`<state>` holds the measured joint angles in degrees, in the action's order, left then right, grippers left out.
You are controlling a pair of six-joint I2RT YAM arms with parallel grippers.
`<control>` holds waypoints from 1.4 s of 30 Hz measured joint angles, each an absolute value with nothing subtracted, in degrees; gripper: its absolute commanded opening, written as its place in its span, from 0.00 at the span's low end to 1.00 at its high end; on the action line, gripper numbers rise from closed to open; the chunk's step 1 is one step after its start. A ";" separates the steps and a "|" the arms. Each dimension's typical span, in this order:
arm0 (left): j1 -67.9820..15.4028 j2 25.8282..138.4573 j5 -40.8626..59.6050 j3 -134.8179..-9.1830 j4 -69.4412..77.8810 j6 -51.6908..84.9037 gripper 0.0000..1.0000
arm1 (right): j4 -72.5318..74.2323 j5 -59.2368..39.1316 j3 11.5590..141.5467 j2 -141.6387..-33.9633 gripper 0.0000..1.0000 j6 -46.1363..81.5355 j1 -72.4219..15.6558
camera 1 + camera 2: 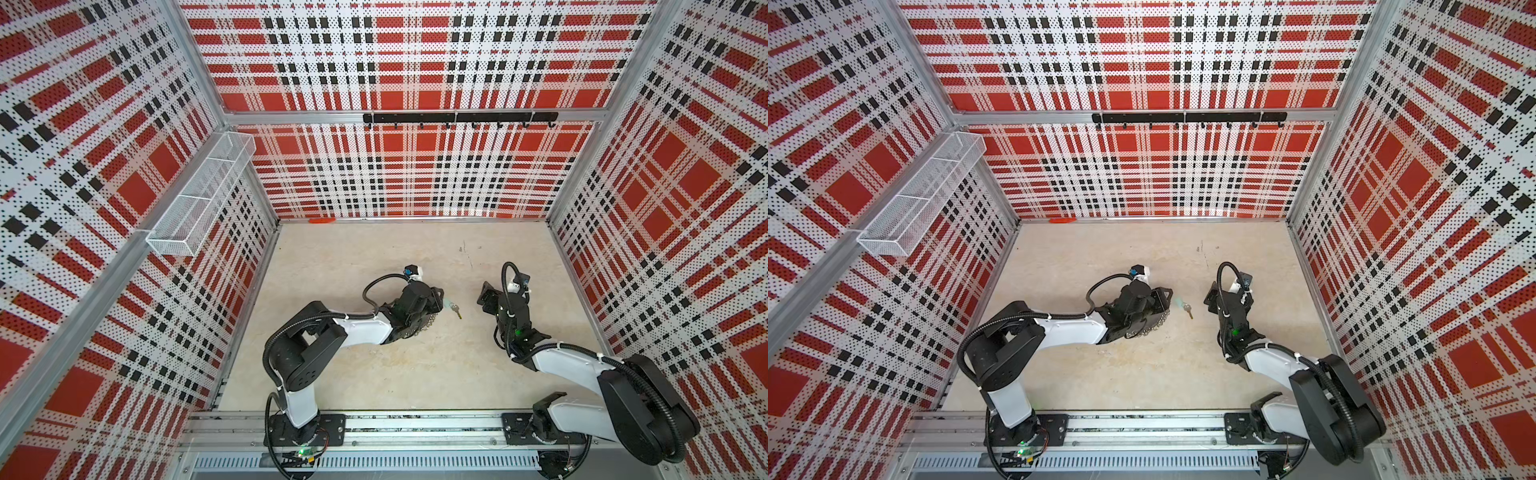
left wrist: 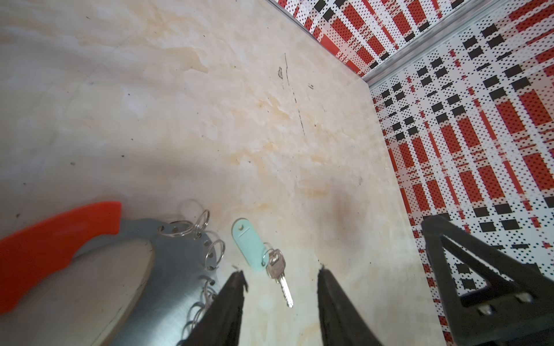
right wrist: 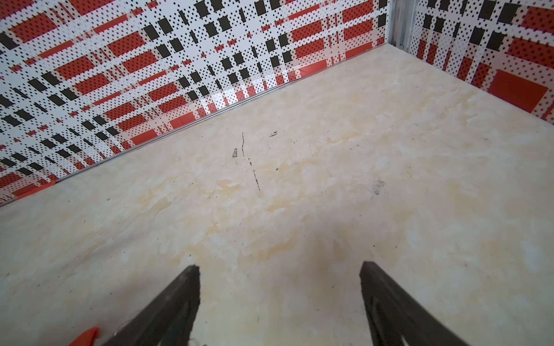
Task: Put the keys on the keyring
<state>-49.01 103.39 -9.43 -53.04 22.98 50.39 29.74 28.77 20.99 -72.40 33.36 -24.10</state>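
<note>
Your left hand [image 2: 281,272] straddles the keys [image 2: 274,265], spread, nothing pinched; right hand [image 3: 279,266] spread too. They look light and slippery, so I'd grab the teal tag [image 2: 248,247].

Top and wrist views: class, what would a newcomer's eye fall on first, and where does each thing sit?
Loud red, black and white plaid walls enclose the cell in both top views. On the pale table, the keys with their teal tag lie at the tips of the left gripper, its jaws apart. Beside them lies the keyring, a grey hoop with a bright red segment.
</note>
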 measured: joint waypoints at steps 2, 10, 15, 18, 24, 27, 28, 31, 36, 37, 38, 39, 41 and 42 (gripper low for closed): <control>-49.01 103.42 -9.43 -53.04 23.11 50.72 0.44 | 29.76 28.77 20.99 -72.40 0.86 33.39 -24.10; -47.92 106.50 -9.13 -53.04 23.09 50.83 0.44 | 29.76 28.75 20.99 -72.42 0.77 33.50 -24.10; -46.81 108.71 -8.88 -53.58 23.07 50.76 0.42 | 29.85 28.64 20.99 -72.40 0.75 33.58 -24.10; -46.15 109.82 -8.64 -54.26 23.09 50.76 0.42 | 29.85 28.53 20.99 -72.40 0.75 33.56 -24.10; -45.32 111.37 -7.86 -55.40 23.11 50.76 0.42 | 29.85 28.53 20.99 -72.40 0.75 33.54 -24.10; -45.10 112.49 -7.62 -56.38 23.11 50.76 0.41 | 29.85 28.51 20.99 -72.40 0.75 33.52 -24.10; -45.06 112.84 -7.51 -56.66 23.11 50.74 0.41 | 29.85 28.49 20.99 -72.38 0.75 33.52 -24.10; -45.01 113.78 -7.40 -57.19 23.14 50.72 0.41 | 29.85 28.47 20.99 -72.18 0.75 33.50 -24.10; -44.97 114.28 -7.18 -57.32 23.11 50.70 0.41 | 29.89 28.29 20.99 -71.66 0.75 33.43 -24.10; -44.95 114.37 -7.11 -57.39 23.11 50.68 0.41 | 29.89 28.27 20.99 -71.66 0.75 33.43 -24.10; -44.93 114.48 -7.05 -57.54 23.11 50.68 0.40 | 29.89 28.25 20.99 -71.66 0.75 33.41 -24.10; -44.91 114.65 -6.98 -57.74 23.14 50.59 0.39 | 29.89 28.23 20.99 -71.66 0.75 33.36 -24.10; -44.91 115.04 -6.74 -58.17 23.11 50.50 0.39 | 29.89 28.12 20.99 -71.66 0.74 33.30 -24.10; -44.91 115.26 -6.63 -58.41 23.14 50.50 0.38 | 29.89 28.10 20.99 -71.66 0.74 33.28 -24.10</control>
